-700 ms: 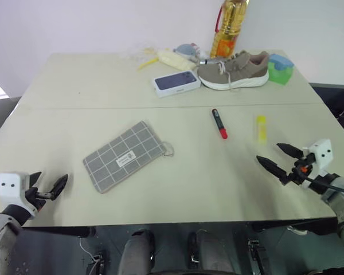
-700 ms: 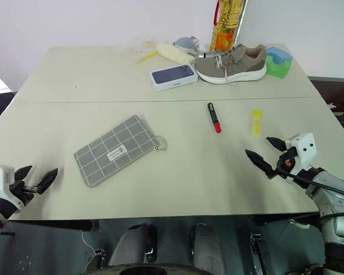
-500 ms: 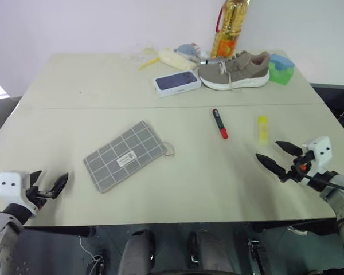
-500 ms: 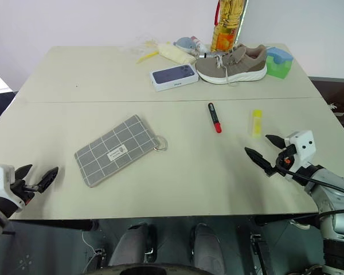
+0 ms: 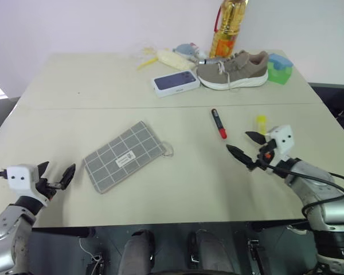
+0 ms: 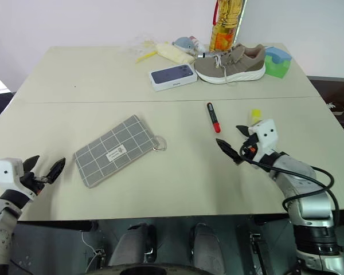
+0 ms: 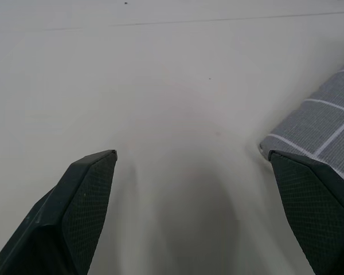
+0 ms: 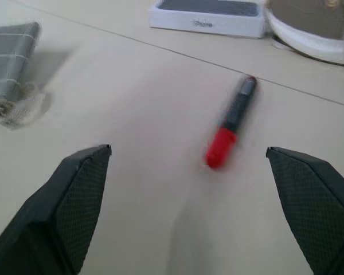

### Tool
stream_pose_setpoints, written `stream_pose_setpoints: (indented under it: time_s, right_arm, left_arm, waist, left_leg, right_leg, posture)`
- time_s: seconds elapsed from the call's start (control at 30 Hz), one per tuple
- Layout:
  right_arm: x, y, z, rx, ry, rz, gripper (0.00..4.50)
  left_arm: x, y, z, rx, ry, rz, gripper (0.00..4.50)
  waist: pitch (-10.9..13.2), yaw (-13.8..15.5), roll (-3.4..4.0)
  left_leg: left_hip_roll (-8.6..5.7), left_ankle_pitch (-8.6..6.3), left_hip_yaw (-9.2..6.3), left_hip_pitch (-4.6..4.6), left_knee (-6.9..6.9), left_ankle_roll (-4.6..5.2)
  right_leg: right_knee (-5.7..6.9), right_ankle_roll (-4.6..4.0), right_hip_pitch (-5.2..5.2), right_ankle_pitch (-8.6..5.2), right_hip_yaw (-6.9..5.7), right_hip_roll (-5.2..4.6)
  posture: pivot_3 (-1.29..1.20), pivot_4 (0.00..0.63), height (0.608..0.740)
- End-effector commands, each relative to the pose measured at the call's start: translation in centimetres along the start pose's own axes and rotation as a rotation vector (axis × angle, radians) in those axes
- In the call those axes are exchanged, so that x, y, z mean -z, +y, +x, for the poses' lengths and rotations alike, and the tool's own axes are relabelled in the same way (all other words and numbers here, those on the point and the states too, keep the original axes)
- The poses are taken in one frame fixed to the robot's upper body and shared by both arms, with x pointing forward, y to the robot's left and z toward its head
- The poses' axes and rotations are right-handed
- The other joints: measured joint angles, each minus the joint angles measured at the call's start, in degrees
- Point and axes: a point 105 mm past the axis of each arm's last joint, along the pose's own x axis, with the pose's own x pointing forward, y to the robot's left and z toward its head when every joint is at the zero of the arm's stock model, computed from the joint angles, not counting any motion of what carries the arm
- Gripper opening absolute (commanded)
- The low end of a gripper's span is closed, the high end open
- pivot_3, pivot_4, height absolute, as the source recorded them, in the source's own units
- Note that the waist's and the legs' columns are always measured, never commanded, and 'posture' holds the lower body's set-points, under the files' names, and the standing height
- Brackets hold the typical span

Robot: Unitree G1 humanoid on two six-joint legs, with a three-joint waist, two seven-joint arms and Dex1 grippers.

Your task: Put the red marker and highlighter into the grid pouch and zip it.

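Note:
The red marker [image 5: 219, 123] lies on the table right of centre, its black end pointing away from me. My right gripper [image 5: 246, 146] hovers open just in front and to the right of it; the marker [image 8: 230, 122] lies ahead between the spread fingers in the right wrist view. The yellow highlighter [image 5: 261, 121] pokes out behind the right gripper's white body, mostly hidden. The grid pouch [image 5: 125, 155] lies flat left of centre, ring pull [image 5: 169, 149] at its right end. My left gripper [image 5: 56, 177] is open near the front left edge, a little left of the pouch corner [image 7: 318, 125].
At the back of the table stand a white box with a dark top [image 5: 175, 82], a beige sneaker [image 5: 232, 70], an oil bottle [image 5: 227, 26], a green and blue block [image 5: 280, 68] and yellow wrapped items [image 5: 163, 57]. A seam [image 5: 103, 107] crosses the table.
My right gripper has moved left and away from me, from near the table's right edge to close by the red marker, now covering most of the highlighter. The left gripper has edged slightly toward the pouch.

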Motion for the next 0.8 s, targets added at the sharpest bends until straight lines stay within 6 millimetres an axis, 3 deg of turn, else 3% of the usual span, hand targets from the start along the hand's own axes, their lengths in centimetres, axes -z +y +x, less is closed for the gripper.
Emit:
stream_pose_setpoints:
  time_s: [0.03, 0.13, 0.27, 0.37, 0.6, 0.8]
  right_arm:
    - [-2.9, 3.5, 3.1, -0.110, -0.106, -0.025, 4.50]
    - [-3.1, 6.3, 6.1, -0.184, -0.107, 0.003, 3.64]
    - [-2.1, 9.7, 9.2, -0.248, -0.046, -0.026, 1.56]
    - [-2.5, 12.3, 11.5, -0.305, -0.040, -0.035, 0.04]
    - [-0.1, 15.1, 14.3, -0.295, 0.108, -0.080, 0.04]
    - [2.6, 15.6, 14.4, -0.294, 0.256, 0.045, 0.04]
  left_arm:
    - [-0.9, -0.7, 0.4, 0.025, -0.045, 0.029, 4.46]
    - [-0.9, -1.2, 0.9, 0.046, -0.051, 0.035, 4.50]
    - [-1.0, -1.8, 1.3, 0.069, -0.054, 0.048, 4.50]
    - [-0.9, -1.9, 1.3, 0.073, -0.054, 0.054, 4.50]
    - [-0.9, -1.7, 0.2, 0.073, -0.048, 0.097, 4.50]
    - [-1.4, -0.6, -1.7, 0.105, -0.015, 0.217, 4.50]
  waist:
    - [0.0, -0.1, 0.00]
    - [0.0, -0.3, -0.01]
    - [0.0, -0.3, -0.06]
    - [0.0, -0.4, -0.06]
    - [-0.1, -1.4, -0.09]
    - [-0.1, -1.6, -0.14]
  left_leg:
    - [0.00, 0.00, 0.00, 0.00, 0.00, 0.00]
    - [0.01, 0.00, 0.00, 0.00, 0.01, 0.00]
    - [-0.02, 0.00, -0.01, -0.02, 0.01, 0.00]
    - [-0.03, 0.00, -0.02, -0.10, 0.01, 0.00]
    - [0.00, 0.01, -0.04, -0.09, 0.01, 0.00]
    - [0.09, 0.00, -0.04, -0.07, 0.00, 0.00]
  right_leg:
    - [0.01, 0.00, 0.00, 0.00, 0.00, 0.00]
    - [0.04, 0.00, -0.01, 0.01, 0.00, 0.01]
    - [0.05, 0.01, -0.01, 0.02, 0.00, -0.01]
    - [0.04, 0.01, -0.07, 0.02, -0.01, -0.02]
    - [0.09, 0.01, -0.08, 0.03, -0.02, -0.02]
    - [0.10, -0.01, -0.10, 0.02, -0.02, -0.02]
  posture:
    - [0.00, 0.150, 0.724]
    - [0.00, 0.150, 0.724]
    - [0.00, 0.150, 0.724]
    - [0.00, 0.150, 0.724]
    - [0.00, 0.150, 0.724]
    - [0.00, 0.150, 0.724]
